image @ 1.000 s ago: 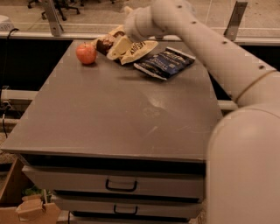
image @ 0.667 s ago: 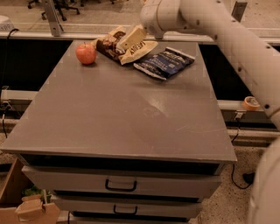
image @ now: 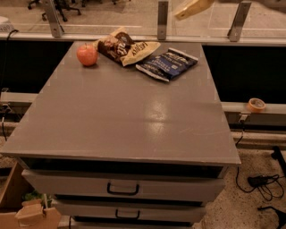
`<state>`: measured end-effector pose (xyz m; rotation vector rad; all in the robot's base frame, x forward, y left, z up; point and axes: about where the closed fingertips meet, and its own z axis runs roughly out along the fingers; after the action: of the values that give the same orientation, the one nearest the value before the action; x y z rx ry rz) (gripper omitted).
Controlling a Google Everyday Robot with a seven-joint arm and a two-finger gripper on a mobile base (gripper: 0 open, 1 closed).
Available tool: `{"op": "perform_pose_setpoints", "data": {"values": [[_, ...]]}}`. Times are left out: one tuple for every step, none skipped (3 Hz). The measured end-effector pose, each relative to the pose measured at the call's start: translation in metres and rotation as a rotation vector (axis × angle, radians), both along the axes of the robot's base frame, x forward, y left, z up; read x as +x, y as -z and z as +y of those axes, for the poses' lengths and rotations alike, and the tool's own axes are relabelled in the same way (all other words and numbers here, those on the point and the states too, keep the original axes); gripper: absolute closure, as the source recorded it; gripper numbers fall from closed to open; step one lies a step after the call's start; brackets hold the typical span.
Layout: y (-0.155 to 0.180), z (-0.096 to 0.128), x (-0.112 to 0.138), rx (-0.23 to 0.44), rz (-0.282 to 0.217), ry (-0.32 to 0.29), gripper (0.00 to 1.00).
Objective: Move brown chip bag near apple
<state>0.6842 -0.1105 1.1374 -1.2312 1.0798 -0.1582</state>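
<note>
I see the pale cream gripper (image: 193, 9) only as a tip at the top edge of my view, raised above the far rim of the flat grey table top (image: 125, 120) and apart from everything lying on it. I cannot tell whether it is wide or narrow. The crinkly brown chip bag with cream-yellow ends (image: 127, 47) lies flat near the far edge of the table. Its left end sits just beside the small round red-orange apple (image: 87, 54), though I cannot tell if the two touch. The smaller dark blue snack bag (image: 166, 64) lies to the right of the brown bag, close against its cream end. Below the front edge are grey drawers with dark handles (image: 123, 188). An orange roll of tape (image: 256, 105) rests on the ledge at the right.
</note>
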Motion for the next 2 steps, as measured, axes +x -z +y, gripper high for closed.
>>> {"op": "perform_pose_setpoints", "data": {"values": [[-0.0099,-0.0210,-0.0073,-0.026,-0.038,0.025,0.00],[-0.0086,-0.0212,-0.0030,0.008,-0.051,0.025,0.00]]}}
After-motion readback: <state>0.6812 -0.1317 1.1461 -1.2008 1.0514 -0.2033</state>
